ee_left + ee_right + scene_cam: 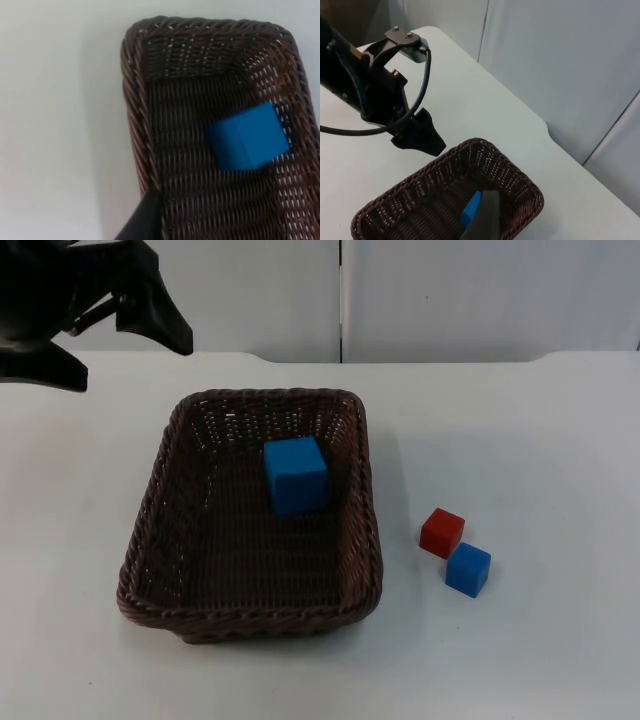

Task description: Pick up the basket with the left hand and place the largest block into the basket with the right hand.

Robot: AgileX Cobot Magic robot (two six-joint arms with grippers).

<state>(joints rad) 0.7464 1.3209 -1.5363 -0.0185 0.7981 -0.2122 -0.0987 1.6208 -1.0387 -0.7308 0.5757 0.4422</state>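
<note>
The big blue block point(296, 475) lies inside the basket point(150, 510), on the woven floor near the far wall and toward the right-hand side wall, sitting flat and turned a little askew to the basket's sides. In the left wrist view the same block point(247, 137) rests close to one long wall of the basket point(135, 115), with bare weave between it and the other long wall. In the right wrist view a sliver of the block point(470, 210) shows on the floor of the basket point(420, 185), partly hidden by a black fingertip.

The basket stands on the table point(520, 440), not lifted, below and to the right of the left gripper point(120, 325). That gripper hovers off the basket's far left corner, above the table near the partition wall point(450, 290), touching nothing. In the right wrist view the left gripper point(417, 137) hangs just beyond the basket's rim, holding nothing; whether its fingers are spread or pressed together I cannot tell.

Of the right gripper, one black fingertip point(482, 217) stands over the basket; its state I cannot tell either.

On the table, well to the right of the basket and far from the left gripper, sit a small red block point(441, 532) and a small blue block point(468, 569), touching at a corner, the red one farther back.
</note>
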